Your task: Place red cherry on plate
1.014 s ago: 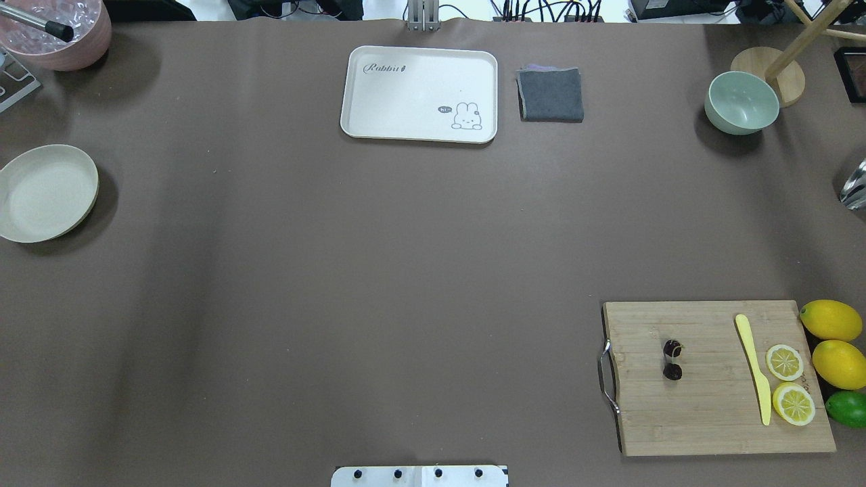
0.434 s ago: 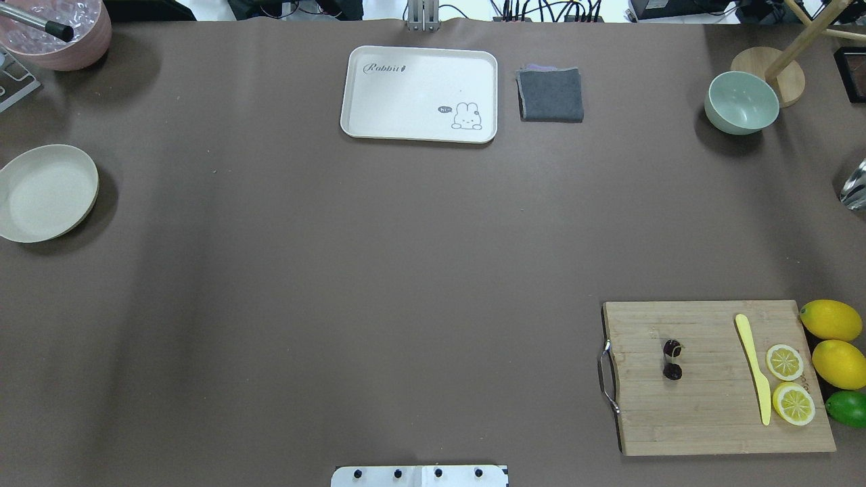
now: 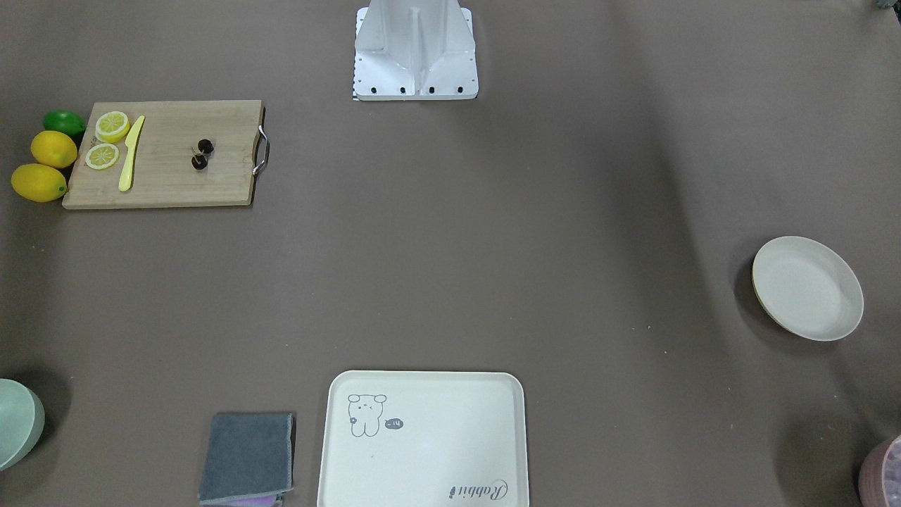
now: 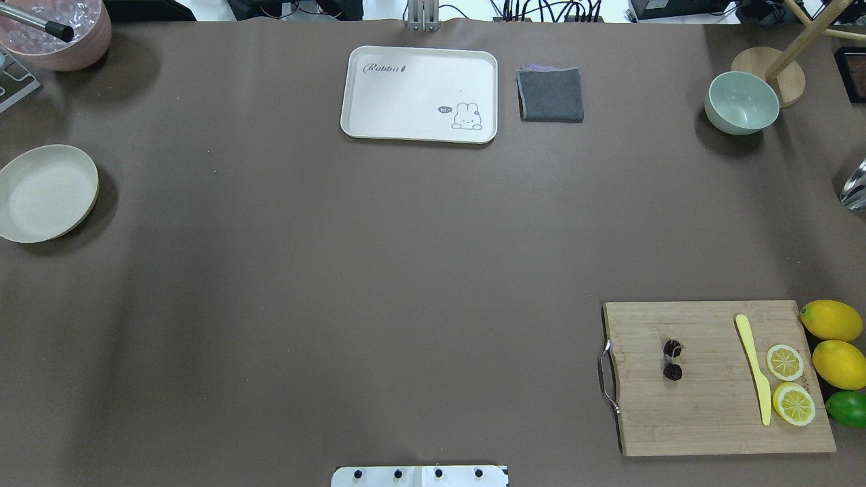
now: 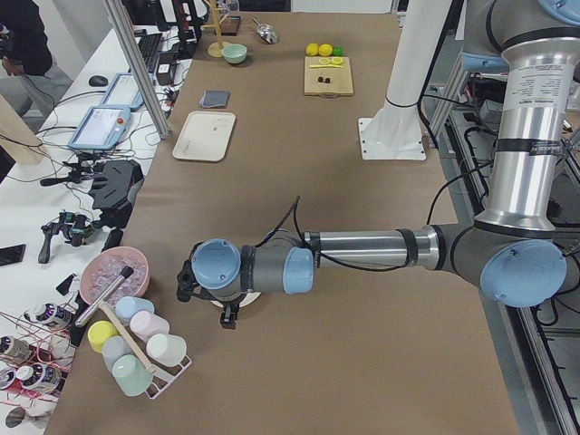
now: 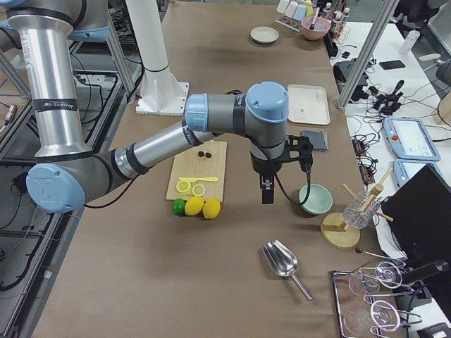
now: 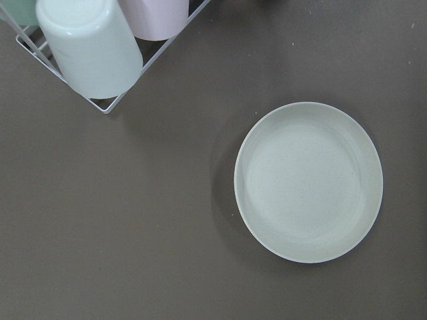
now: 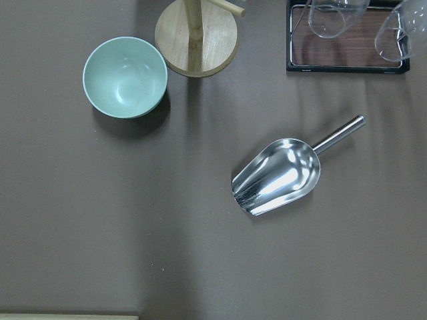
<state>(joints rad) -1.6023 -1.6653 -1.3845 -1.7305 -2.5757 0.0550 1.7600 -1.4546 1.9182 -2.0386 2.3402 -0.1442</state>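
Observation:
The red cherry [image 4: 672, 360], a pair of tiny dark fruits joined by stems, lies on the wooden cutting board [image 4: 717, 406] at the near right; it also shows as the cherry [image 3: 202, 154] in the front view. The cream plate [image 4: 44, 193] stands empty at the table's left edge and fills the left wrist view as the plate [image 7: 308, 181]. My left gripper [image 5: 227, 314] hangs over that plate, open. My right gripper [image 6: 266, 191] hovers near the green bowl, far from the cherry, also open.
On the board lie a yellow knife [image 4: 754, 379] and two lemon halves [image 4: 785, 362], with lemons [image 4: 831, 320] and a lime beside it. A rabbit tray [image 4: 419, 93], grey cloth [image 4: 551, 95] and green bowl [image 4: 741, 103] line the far side. A metal scoop [image 8: 277, 176] lies right; a cup rack [image 7: 93, 47] is near the plate.

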